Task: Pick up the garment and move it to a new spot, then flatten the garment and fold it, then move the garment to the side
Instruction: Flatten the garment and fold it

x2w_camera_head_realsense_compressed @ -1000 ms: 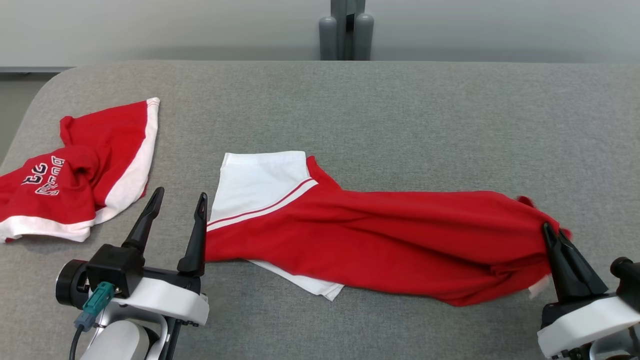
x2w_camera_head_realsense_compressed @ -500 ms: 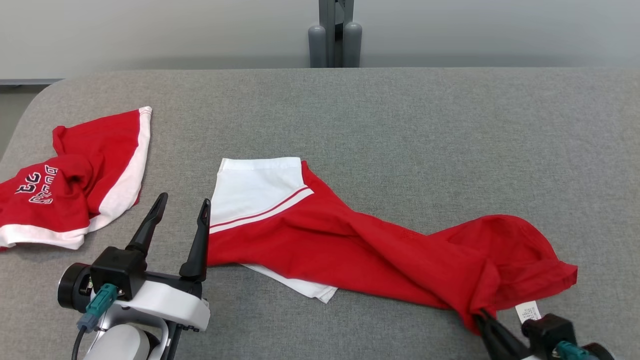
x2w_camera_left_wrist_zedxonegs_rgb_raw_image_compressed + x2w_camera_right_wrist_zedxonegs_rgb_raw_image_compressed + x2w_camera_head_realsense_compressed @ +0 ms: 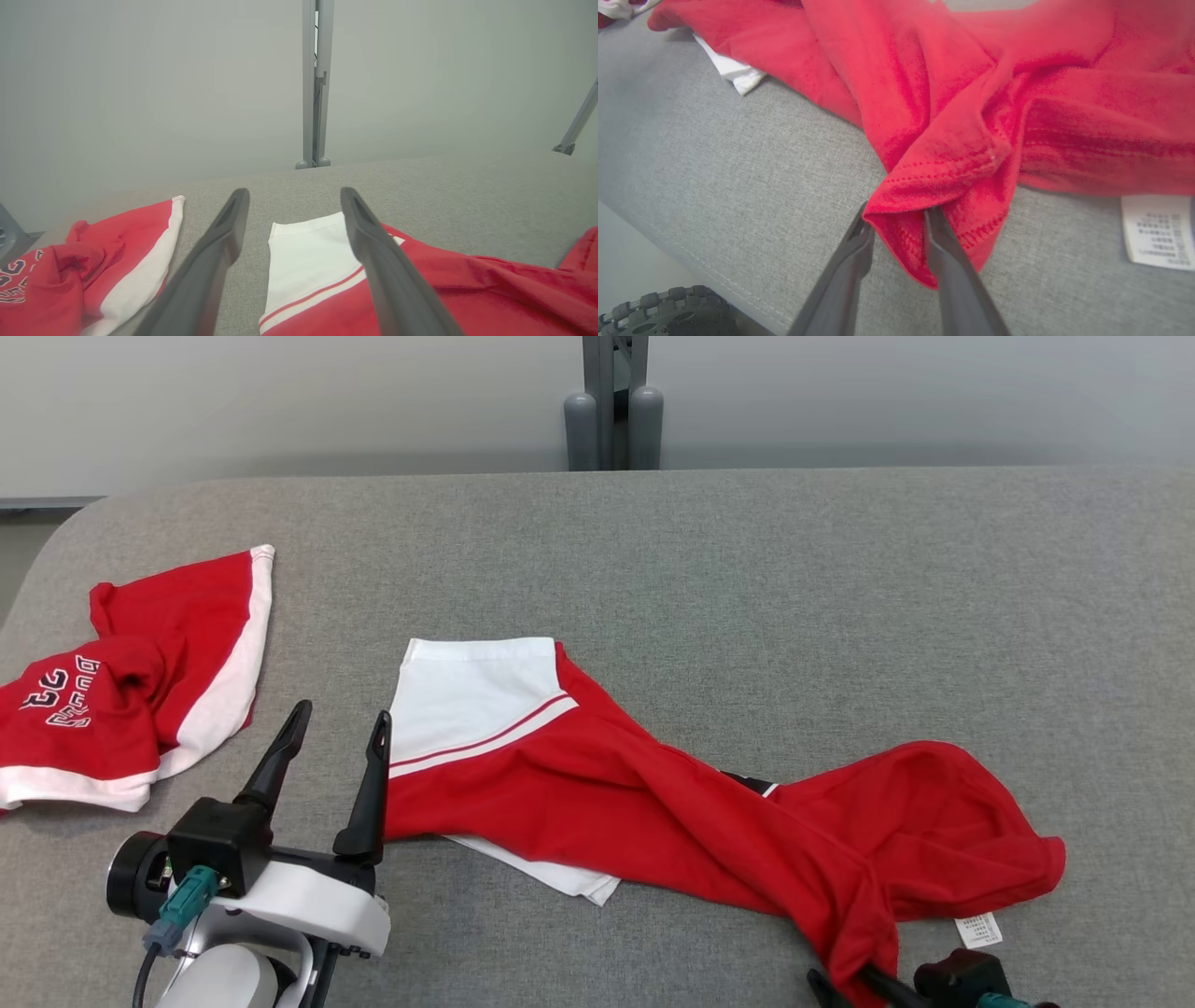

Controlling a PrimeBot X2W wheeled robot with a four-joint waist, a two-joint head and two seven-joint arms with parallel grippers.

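Dragged nearer by the right pincer point(image 3: 899, 219), the red garment point(image 3: 653, 803) now lies bunched by the table's point(image 3: 747, 569) front edge. Those jaws sit slightly apart around its hem, grip uncertain. The left pincer point(image 3: 341, 714) gapes empty. Flattening likely follows.

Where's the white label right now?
Head view, lower right: the label on the grey table at the edge of the red garment, just above the right gripper.

Left gripper point(image 3: 342, 711): two long tapered black fingers point(image 3: 366, 793), black block base, glossy white wrist shell point(image 3: 308, 901), teal plug point(image 3: 187, 889) on dark cable point(image 3: 142, 975), round black cap point(image 3: 126, 885). Right gripper point(image 3: 899, 215): same dark fingers, teal bit at base, probably a matching plug
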